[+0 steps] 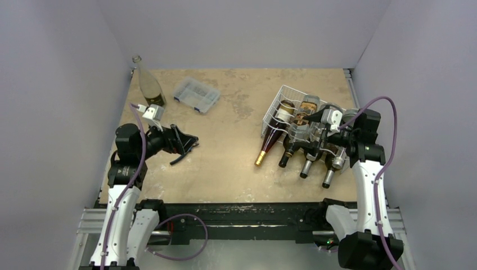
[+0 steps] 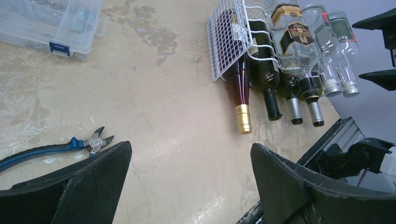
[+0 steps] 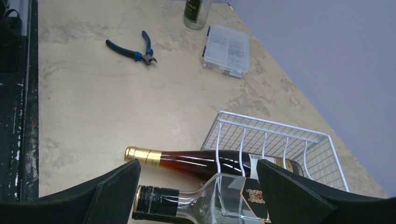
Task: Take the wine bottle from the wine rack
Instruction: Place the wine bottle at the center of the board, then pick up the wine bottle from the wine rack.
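Observation:
The white wire wine rack (image 1: 279, 97) lies on the right of the table and holds several bottles, their necks pointing to the near edge. It also shows in the left wrist view (image 2: 228, 42) and the right wrist view (image 3: 280, 135). The leftmost is a red-brown wine bottle with a gold cap (image 1: 268, 148) (image 2: 241, 95) (image 3: 196, 160). My right gripper (image 1: 308, 145) (image 3: 198, 164) is open just above the bottles, its fingers either side of a clear bottle with a black cap (image 3: 205, 201). My left gripper (image 1: 185, 147) (image 2: 190, 146) is open and empty over bare table on the left.
A clear plastic compartment box (image 1: 196, 94) (image 3: 228, 49) sits at the back centre-left. A glass bottle (image 1: 149, 84) stands upright in the back left corner. Blue-handled pliers (image 2: 70, 144) (image 3: 133, 50) lie on the table by my left gripper. Grey walls close in three sides.

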